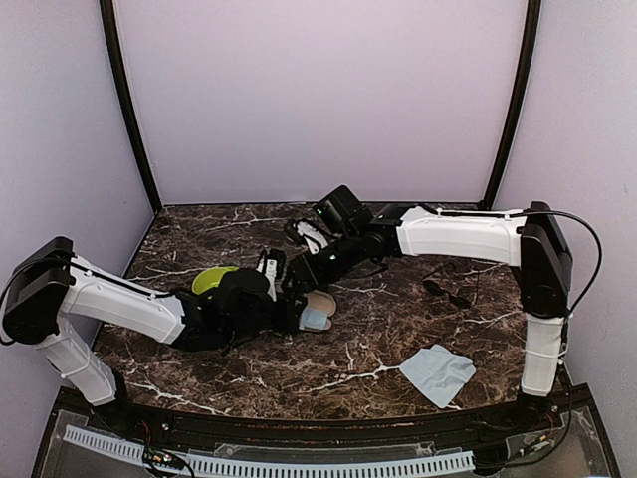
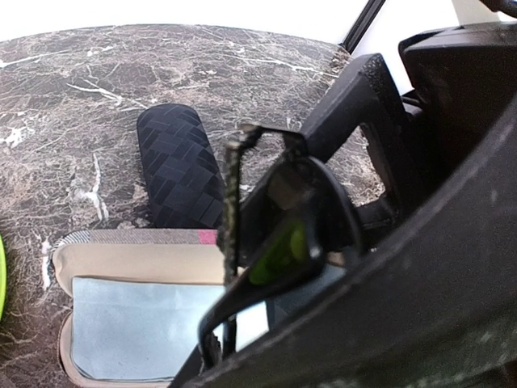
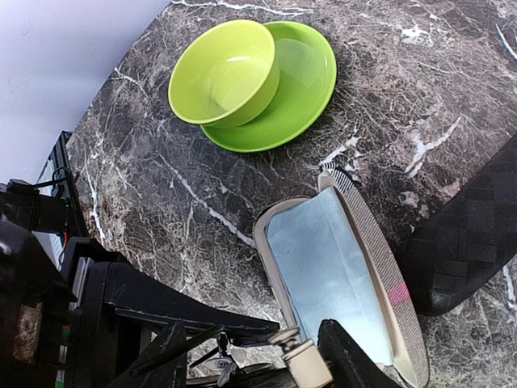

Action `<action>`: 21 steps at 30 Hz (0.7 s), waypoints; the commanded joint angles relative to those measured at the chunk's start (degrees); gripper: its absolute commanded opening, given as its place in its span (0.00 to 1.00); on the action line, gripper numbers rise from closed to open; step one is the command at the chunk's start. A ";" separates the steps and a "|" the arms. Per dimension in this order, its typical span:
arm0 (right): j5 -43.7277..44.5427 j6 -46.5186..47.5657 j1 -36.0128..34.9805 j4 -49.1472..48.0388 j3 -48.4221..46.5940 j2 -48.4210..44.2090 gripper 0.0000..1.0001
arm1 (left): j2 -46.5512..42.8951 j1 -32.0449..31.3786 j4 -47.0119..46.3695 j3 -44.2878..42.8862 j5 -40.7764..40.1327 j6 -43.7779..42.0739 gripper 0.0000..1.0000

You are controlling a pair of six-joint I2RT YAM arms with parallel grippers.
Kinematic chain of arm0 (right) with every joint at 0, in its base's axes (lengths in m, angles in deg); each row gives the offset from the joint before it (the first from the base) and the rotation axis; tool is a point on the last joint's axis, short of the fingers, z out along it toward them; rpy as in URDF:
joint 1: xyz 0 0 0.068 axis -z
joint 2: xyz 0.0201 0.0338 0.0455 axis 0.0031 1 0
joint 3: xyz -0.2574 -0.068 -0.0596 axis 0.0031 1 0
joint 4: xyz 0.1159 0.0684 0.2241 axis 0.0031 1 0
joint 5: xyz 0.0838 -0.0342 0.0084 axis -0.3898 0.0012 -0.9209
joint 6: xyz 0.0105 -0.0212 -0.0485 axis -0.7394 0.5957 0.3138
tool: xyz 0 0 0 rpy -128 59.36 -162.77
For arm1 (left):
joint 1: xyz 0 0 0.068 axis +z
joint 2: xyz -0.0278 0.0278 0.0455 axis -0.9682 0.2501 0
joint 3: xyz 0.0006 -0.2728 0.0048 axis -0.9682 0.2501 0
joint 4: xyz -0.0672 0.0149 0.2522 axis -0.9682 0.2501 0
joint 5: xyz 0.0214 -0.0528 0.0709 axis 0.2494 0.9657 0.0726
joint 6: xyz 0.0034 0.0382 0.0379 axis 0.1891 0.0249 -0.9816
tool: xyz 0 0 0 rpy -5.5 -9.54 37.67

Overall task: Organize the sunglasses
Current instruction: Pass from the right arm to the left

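Two sunglasses (image 2: 291, 242) (image 1: 445, 293); one inside left claw (image 2: 323, 210), grip unclear; right claw (image 3: 283, 349) likewise unclear.

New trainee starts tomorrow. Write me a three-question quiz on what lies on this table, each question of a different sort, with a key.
1. True or false: the green bowl stands beside the green plate, not on it.
2. What lies inside the open case? A: a light blue cloth. B: a pair of round glasses. C: a spoon.
3. In one word, what colour is the closed case next to the open one?

Key: 1 false, the bowl sits on the plate; 2 A; 3 black.
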 commanded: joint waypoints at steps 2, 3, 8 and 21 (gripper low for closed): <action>0.25 0.53 0.35 -0.78 -0.80 -0.61 0.57 | -2.57 -0.24 -1.44 1.86 -1.12 0.10 0.31; 0.10 0.44 0.47 -0.82 -0.64 -0.78 0.59 | -2.63 -0.24 -1.48 2.07 -1.18 0.17 0.31; -1.28 0.69 1.30 -1.18 0.06 -1.64 0.65 | -2.92 -0.24 -2.63 3.34 -1.09 0.56 0.31; -4.53 0.24 3.63 -2.80 1.46 -3.84 0.70 | -3.54 -0.24 -4.11 5.00 -0.37 0.75 0.31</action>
